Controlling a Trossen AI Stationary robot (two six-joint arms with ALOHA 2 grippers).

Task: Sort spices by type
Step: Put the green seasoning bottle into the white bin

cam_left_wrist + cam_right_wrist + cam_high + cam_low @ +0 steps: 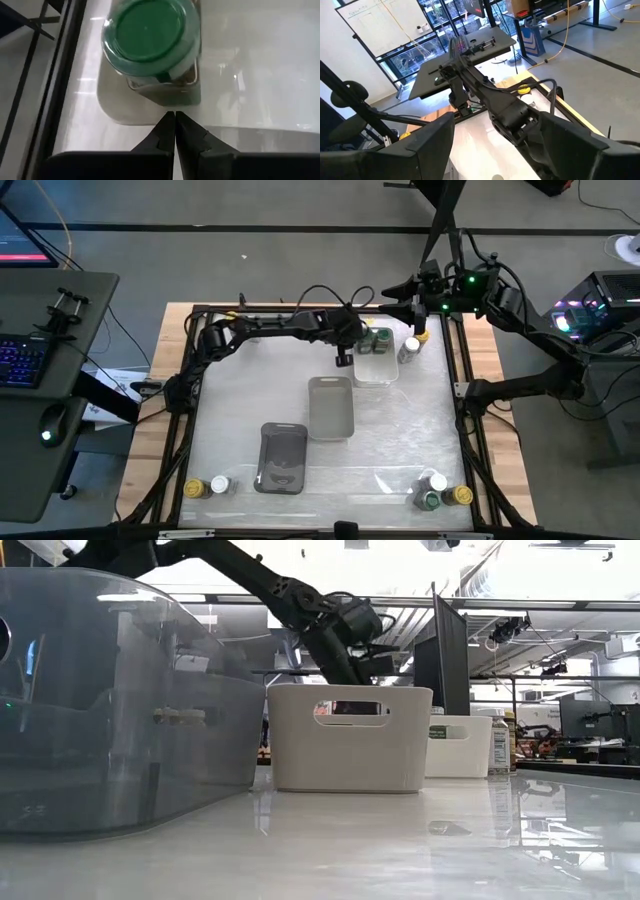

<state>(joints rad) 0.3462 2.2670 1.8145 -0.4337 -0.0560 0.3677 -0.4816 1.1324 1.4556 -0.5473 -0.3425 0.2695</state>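
The left gripper [345,358] hangs at the left edge of the far white plastic tray [377,368], its fingers [165,131] pressed together with nothing between them. In the left wrist view a green-lidded glass spice jar [150,37] stands upright in that tray, long axis vertical, lid facing the camera. A second green-lidded jar shows beside it in the high view. A white-lidded jar [410,347] stands upright just outside the tray, on the right. Two more jars, yellow-lidded [194,489] and white-lidded [219,485], stand at the near left corner; three cluster at the near right corner [440,492]. The right gripper [420,315] hovers over the table's far edge, fingers spread wide, empty.
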